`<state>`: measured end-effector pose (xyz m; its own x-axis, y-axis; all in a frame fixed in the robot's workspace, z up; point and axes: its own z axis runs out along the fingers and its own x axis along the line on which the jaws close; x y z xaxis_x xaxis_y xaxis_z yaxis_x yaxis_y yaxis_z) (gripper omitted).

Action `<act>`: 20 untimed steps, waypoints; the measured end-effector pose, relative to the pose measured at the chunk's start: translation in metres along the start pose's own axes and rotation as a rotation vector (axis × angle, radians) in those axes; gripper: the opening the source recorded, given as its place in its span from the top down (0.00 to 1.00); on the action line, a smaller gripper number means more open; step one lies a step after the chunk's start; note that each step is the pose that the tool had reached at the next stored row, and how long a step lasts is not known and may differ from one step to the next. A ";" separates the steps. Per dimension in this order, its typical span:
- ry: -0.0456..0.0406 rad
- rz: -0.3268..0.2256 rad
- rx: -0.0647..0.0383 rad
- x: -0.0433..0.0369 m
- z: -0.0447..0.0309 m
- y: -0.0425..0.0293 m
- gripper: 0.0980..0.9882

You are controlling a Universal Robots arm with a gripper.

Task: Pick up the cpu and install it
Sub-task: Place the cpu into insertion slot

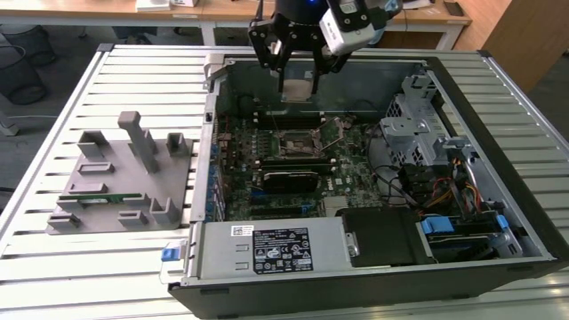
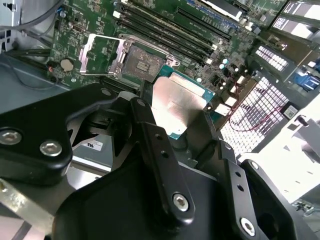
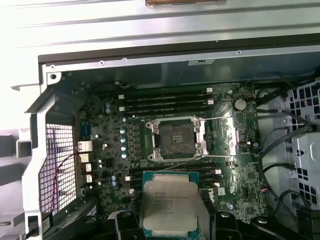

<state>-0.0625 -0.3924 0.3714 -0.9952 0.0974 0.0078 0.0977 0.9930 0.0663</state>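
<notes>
Nearest in the exterior view, we see the open computer case [image 1: 382, 283] lying on the slatted desk [image 1: 133, 73], with a silver power supply [image 1: 266, 248] along its near wall. On the desk at the exterior view's left, just beside the case, stands a grey fixture [image 1: 116, 180] with a green memory stick [image 1: 102, 198] lying in it.

Farther in, the motherboard [image 1: 266, 133] covers the case floor. Near its middle sits the socket [image 1: 294, 143], empty, with its metal frame swung open; we see it in both wrist views as well [image 2: 142, 62] [image 3: 177, 140].

Farther still, over the part of the board by the case's far wall, hangs the end effector [image 1: 298, 81]. Its black fingers [image 2: 150, 135] are clamped on opposite edges of the cpu [image 1: 300, 88], which it holds flat with the silver plate facing up toward the wrist cameras [image 2: 177, 107] [image 3: 169, 207]. The cpu is above the board, near the socket but apart from it, not seated.
</notes>
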 end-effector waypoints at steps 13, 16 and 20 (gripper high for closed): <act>-0.0092 0.127 0.001 -0.0008 0.0012 0.0032 0.52; -0.0114 0.161 0.001 -0.0009 0.0016 0.0037 0.52; -0.0143 0.204 0.000 -0.0010 0.0021 0.0044 0.52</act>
<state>-0.0610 -0.3880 0.3696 -0.9546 0.2978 0.0069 0.2976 0.9525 0.0644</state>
